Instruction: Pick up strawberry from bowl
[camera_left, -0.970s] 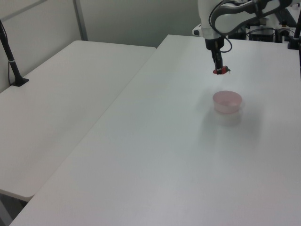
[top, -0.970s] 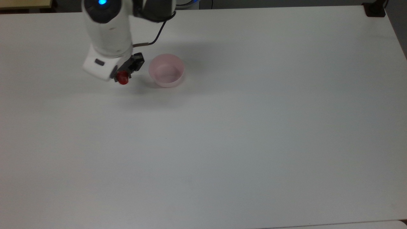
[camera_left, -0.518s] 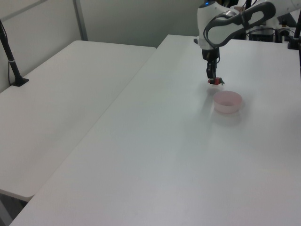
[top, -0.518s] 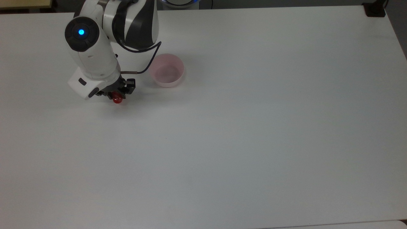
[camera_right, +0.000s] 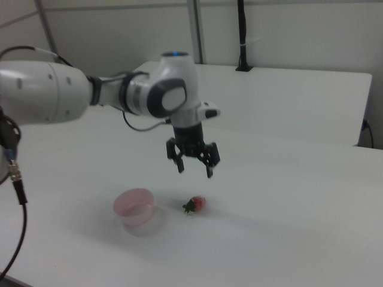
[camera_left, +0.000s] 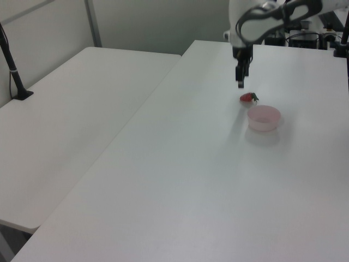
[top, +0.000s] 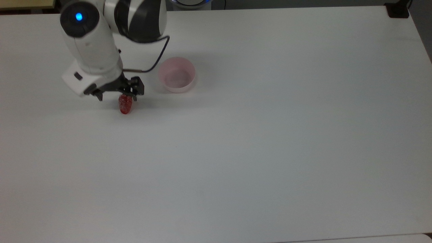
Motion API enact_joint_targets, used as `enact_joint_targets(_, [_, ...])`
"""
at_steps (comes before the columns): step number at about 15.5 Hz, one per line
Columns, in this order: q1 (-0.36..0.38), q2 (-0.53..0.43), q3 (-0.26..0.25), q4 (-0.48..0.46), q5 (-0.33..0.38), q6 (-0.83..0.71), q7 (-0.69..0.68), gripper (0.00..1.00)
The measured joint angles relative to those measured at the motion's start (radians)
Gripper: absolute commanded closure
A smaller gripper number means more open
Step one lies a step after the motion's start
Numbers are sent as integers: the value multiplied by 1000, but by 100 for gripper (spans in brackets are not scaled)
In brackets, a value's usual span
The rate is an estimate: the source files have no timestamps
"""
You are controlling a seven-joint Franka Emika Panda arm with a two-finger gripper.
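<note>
Strawberry [top: 125,104] is down on the white surface [top: 256,141], lying on its side in the upper left of the top view, just beside the pink bowl [top: 177,79] but apart from it. Bowl looks empty. In the right view the berry [camera_right: 196,204] lies low in the frame with its green cap pointing toward the bowl [camera_right: 134,210]. The tool [camera_right: 194,160] hangs above it, jaws spread wide, holding nothing. In the left view, too, it [camera_left: 240,76] sits clear above the fruit [camera_left: 248,98]. From here, my call: pull straight up and away, jaws kept apart, no sideways drift, since the berry could roll at a nudge.
</note>
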Motion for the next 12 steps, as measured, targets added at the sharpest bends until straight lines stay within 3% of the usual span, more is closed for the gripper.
enact_joint_targets(8, [84,-370,20,-10,7,-339,283,0])
enact_joint_targets(10, [123,-428,-1,-55,7,-346,307,0])
enact_joint_targets(12, [192,-470,-60,-108,12,-329,311,0])
